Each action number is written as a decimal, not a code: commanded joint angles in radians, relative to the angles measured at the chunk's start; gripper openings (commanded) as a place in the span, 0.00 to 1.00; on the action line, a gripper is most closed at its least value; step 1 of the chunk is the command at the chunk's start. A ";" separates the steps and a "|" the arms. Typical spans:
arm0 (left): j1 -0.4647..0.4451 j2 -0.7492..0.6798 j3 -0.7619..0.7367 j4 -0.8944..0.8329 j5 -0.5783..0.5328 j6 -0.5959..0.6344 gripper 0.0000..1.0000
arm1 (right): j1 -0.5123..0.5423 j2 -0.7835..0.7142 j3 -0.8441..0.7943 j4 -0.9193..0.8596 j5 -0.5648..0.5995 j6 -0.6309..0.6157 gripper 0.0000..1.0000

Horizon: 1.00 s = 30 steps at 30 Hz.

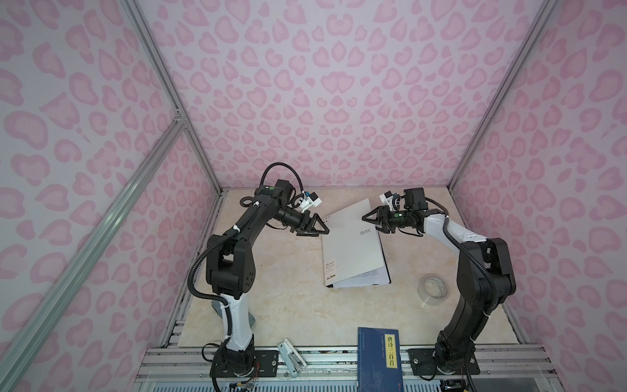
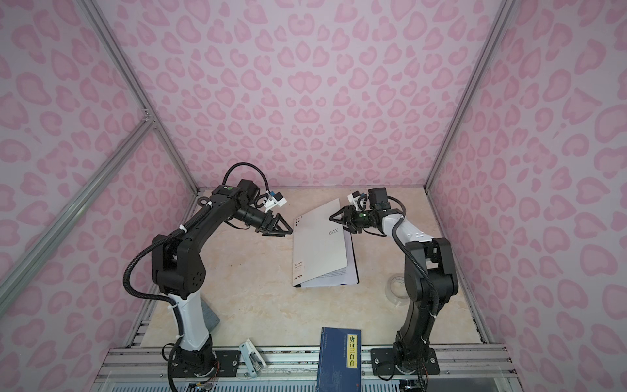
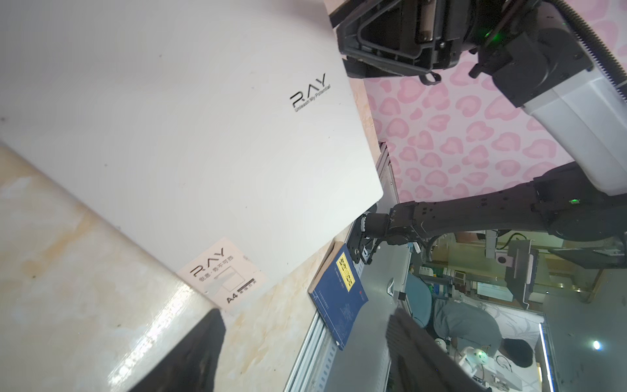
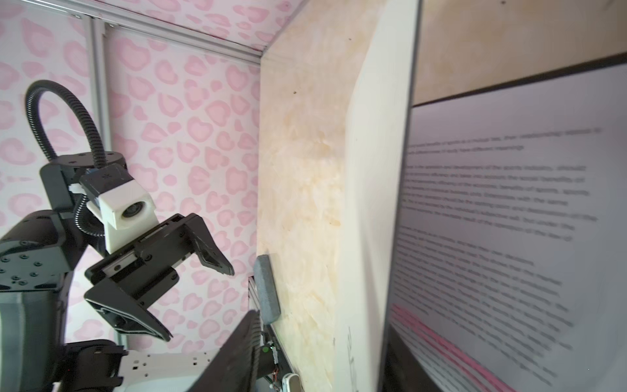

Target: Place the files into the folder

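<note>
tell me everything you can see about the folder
The folder is a flat, stiff-looking white-grey A4 cover with a RAY logo, a corner label and a black inside. It lies on the beige table, cover raised at an angle over printed sheets that peek out. The right end effector is at its far right edge; a grip cannot be confirmed.

Blue book (image 1: 380,359) overhangs the table (image 1: 271,305); white stapler (image 1: 291,356) near it; clear tape roll (image 1: 434,289) well apart.
</note>
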 commanded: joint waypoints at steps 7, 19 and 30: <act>0.043 -0.015 -0.095 0.003 -0.028 0.058 0.79 | -0.002 0.007 -0.002 -0.252 0.217 -0.207 0.52; 0.043 0.022 -0.098 0.021 -0.030 0.028 0.78 | -0.028 -0.020 -0.049 -0.314 0.355 -0.282 0.52; 0.041 0.022 -0.127 0.043 -0.084 0.017 0.78 | -0.035 -0.045 -0.087 -0.359 0.543 -0.310 0.51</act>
